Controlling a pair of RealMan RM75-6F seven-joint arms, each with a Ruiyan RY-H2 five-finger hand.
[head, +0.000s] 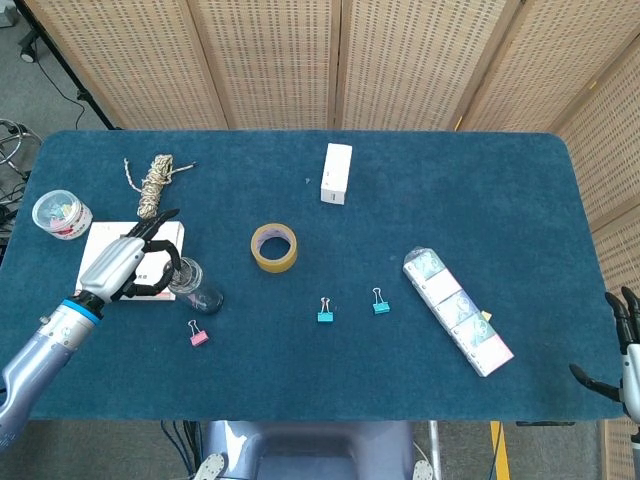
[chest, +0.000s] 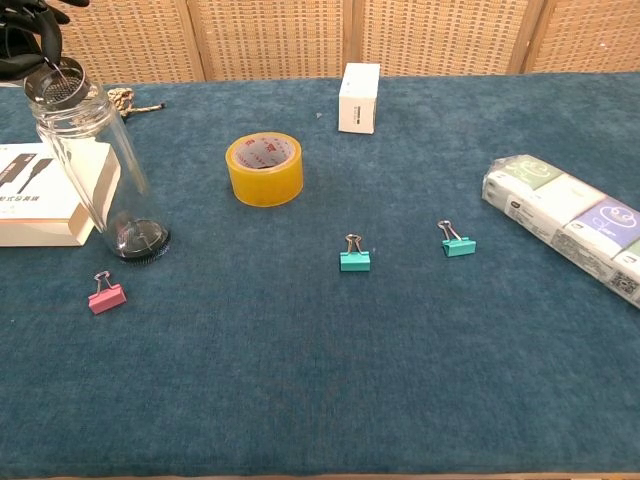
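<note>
We keep the strainer (chest: 60, 84) level over the bottle (chest: 100, 170) mouth and seat it squarely. The bottle stands on the tabletop (head: 400, 250) beside the white box (head: 100, 250), right under our left robot hand (head: 125, 262), which pinches the strainer

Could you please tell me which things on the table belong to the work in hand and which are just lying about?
In hand: left hand, strainer, glass bottle.

Lying about: tape roll, white box, three clips, tissue pack, twine, booklet, tub.
</note>
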